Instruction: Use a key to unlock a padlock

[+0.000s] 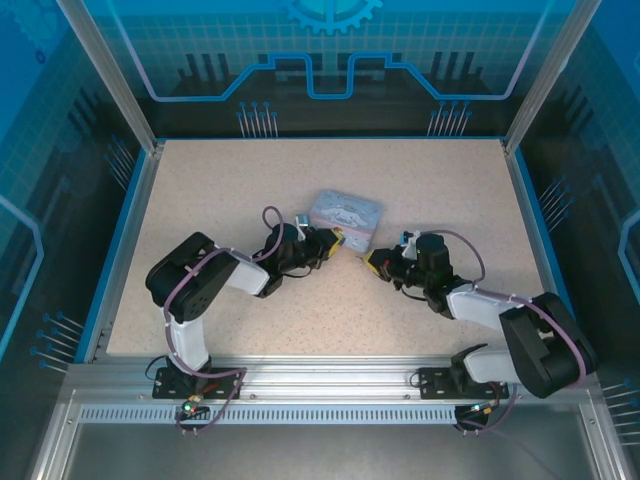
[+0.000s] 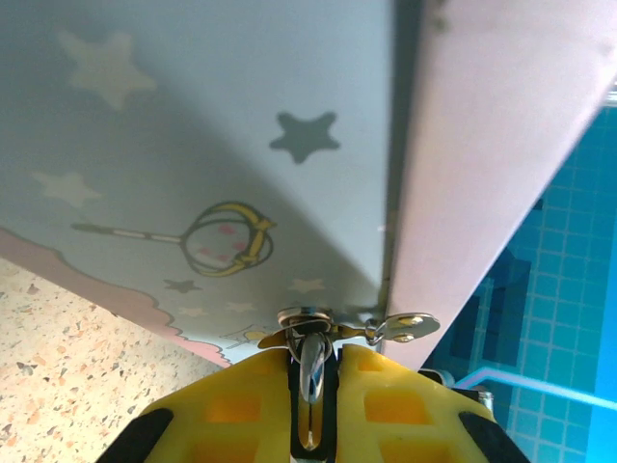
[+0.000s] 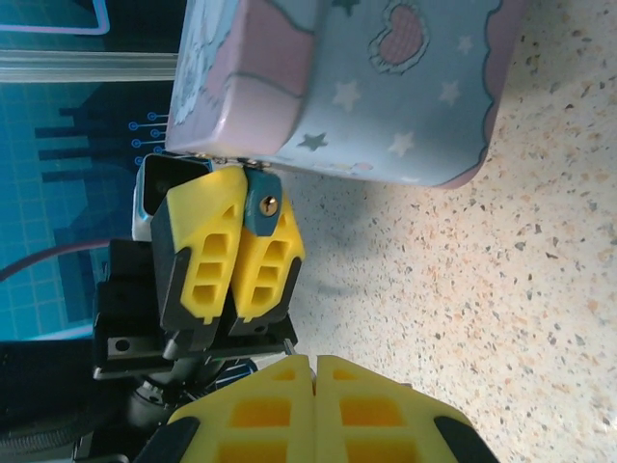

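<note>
Top external: tin (image 1: 345, 215) mid-table. Left gripper (image 1: 330, 243) at the tin's 7 o'clock corner. Right gripper (image 1: 373, 263) near its 5 o'clock, apart from it.

Left wrist: left gripper (image 2: 313, 355) clamped on the padlock (image 2: 310, 371), silvery metal at 6 o'clock, against the tin's (image 2: 193, 145) lower edge.

Right wrist: padlock (image 3: 263, 204), blue with a brass keyhole facing the camera, pinched by the left gripper (image 3: 246, 188) under the tin's (image 3: 386, 87) 7 o'clock corner. Right gripper (image 3: 314, 386) at 6 o'clock, fingers pressed together. Cannot tell if anything sits between them.

Speckled beige table (image 1: 250, 180), blue panel walls (image 1: 330, 60)
</note>
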Motion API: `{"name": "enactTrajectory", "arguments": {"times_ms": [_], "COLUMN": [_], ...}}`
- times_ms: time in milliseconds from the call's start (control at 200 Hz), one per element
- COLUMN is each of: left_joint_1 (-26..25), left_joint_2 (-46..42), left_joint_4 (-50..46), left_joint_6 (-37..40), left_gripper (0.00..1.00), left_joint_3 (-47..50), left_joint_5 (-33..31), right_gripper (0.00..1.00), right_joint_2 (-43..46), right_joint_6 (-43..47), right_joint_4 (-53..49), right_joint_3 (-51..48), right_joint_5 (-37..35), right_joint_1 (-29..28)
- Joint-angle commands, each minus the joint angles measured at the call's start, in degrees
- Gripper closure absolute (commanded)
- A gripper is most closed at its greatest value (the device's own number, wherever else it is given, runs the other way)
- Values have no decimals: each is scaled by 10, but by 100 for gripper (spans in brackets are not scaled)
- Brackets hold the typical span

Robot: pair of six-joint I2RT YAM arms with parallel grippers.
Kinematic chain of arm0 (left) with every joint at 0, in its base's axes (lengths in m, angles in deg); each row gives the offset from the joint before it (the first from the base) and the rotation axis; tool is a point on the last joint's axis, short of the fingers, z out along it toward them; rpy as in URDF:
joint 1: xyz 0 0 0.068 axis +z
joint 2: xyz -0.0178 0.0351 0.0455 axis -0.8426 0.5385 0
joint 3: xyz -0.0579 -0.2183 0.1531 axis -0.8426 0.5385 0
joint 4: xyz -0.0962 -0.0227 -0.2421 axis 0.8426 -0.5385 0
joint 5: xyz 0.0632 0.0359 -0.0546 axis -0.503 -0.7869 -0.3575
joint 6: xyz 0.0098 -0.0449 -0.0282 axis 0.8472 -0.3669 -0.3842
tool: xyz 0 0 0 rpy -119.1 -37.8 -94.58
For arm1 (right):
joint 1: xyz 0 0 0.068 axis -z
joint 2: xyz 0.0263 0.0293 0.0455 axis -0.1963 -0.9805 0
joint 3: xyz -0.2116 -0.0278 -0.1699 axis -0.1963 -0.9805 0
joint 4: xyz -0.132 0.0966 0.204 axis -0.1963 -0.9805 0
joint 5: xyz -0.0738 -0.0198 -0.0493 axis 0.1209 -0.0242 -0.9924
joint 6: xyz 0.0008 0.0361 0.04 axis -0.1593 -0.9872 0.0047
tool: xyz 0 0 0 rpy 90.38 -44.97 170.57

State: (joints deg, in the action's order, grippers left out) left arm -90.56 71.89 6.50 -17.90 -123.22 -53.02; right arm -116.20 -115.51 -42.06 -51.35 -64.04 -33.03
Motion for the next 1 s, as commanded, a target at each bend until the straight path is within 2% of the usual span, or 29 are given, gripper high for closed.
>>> {"name": "enactTrajectory", "arguments": {"times_ms": [0,410,995], "left_joint_1": [0,-15,-22], "left_joint_2": [0,6,6], "left_joint_4": [78,102,116], "left_joint_6": [-12,-39,-55], "left_gripper": [100,100,100], "left_joint_3": [6,2,-8], "left_joint_5": [-19,-42,-31], "right_gripper": [100,100,100], "right_joint_2": [-19,-35,-79], "right_joint_6": [-26,-66,-79], "right_joint_4": [56,101,113], "right_joint_3": [7,17,51], "right_joint_5": [-6,-51,-72], "right_joint_1": [0,-10,-30]}}
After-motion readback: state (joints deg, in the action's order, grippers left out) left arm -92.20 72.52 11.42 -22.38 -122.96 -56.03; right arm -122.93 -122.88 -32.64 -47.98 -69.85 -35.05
